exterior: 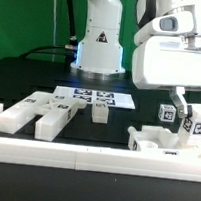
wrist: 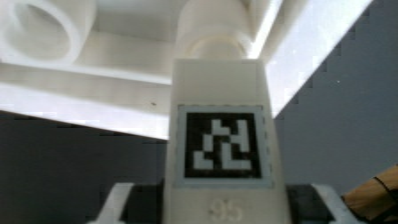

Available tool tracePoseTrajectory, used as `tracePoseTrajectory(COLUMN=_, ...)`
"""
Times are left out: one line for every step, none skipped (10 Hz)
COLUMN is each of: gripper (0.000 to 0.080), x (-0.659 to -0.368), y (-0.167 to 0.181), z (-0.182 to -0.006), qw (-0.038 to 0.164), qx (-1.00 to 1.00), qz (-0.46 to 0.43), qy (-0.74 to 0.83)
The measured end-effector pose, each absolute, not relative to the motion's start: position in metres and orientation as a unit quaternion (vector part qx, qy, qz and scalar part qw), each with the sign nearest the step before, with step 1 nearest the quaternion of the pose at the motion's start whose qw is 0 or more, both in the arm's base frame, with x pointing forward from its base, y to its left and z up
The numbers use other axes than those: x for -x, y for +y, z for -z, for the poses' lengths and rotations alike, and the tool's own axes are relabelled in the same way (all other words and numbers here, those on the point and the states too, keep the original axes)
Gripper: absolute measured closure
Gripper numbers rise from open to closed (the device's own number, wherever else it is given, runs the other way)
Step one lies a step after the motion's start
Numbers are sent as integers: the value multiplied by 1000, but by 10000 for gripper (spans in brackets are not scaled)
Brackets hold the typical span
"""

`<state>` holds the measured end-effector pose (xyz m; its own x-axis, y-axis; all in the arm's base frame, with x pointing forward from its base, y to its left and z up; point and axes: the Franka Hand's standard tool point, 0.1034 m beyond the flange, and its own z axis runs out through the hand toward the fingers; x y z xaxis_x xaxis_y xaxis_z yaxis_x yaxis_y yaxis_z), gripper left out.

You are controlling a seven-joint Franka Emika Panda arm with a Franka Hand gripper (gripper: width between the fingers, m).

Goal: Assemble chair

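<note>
Well, hand (exterior: 192, 104): hanging low over the near part of the tabletop (exterior: 20, 80) on the exterior view's right, fingers pointing down.
Grip: partly closed, with the two fingers (wrist: 139, 200) pressed against either side of a tagged bar (wrist: 222, 90), which the hand holds.
Tagged bar: hangs straight down from the hand, one black-and-white tag facing the wrist camera. Its lower end is close above the holed piece; I cannot tell whether they touch.
Holed piece (exterior: 156, 142): a white chair part with a round hole, lying on the tabletop just behind the border rail, beneath the hand.
Loose pieces (exterior: 34, 118): white blocks and bars of the chair, lying together near the rail on the exterior view's left, well apart from the hand.
Small piece (exterior: 99, 110): a short white block at the near edge of the marker board.
Marker board (exterior: 87, 94): flat on the black tabletop, mid-scene, in front of the robot's base (exterior: 97, 43).
Border rail (exterior: 82, 159): long, low and white, running across the near part of the tabletop, with bare black surface in front of it.
</note>
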<state>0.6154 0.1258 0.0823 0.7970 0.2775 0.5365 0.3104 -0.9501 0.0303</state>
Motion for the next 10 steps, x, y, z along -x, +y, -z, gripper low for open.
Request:
tracePoseTrajectory(gripper=508, x=-615, y=124, z=-81, qw=28, qx=945, qz=286, qy=-154)
tracePoseTrajectory(gripper=508, x=-614, y=123, z=-80, qw=27, qx=943, qz=294, qy=-154)
tracePoseTrajectory(gripper=508, x=-614, y=123, z=-80, qw=27, qx=941, qz=302, qy=-153)
tracePoseTrajectory(gripper=508, x=-614, y=123, z=-80, qw=27, qx=940, qz=304, qy=-153)
tracePoseTrajectory(gripper=508, x=-614, y=123, z=-80, qw=25, qx=940, qz=304, qy=-156)
tracePoseTrajectory(gripper=508, x=-615, y=123, z=-80, qw=26, qx=940, qz=301, qy=-157)
tracePoseTrajectory(gripper=508, x=-614, y=123, z=-78, qw=26, qx=942, qz=296, qy=-157)
tracePoseTrajectory(gripper=351, x=-614, y=123, z=-78, qw=26, qx=942, qz=296, qy=-158)
tracePoseTrajectory(gripper=225, x=-614, y=123, z=-78, qw=26, qx=942, qz=296, qy=-158)
tracePoseTrajectory(gripper=225, x=-614, y=123, z=-78, qw=26, qx=942, qz=295, qy=-158)
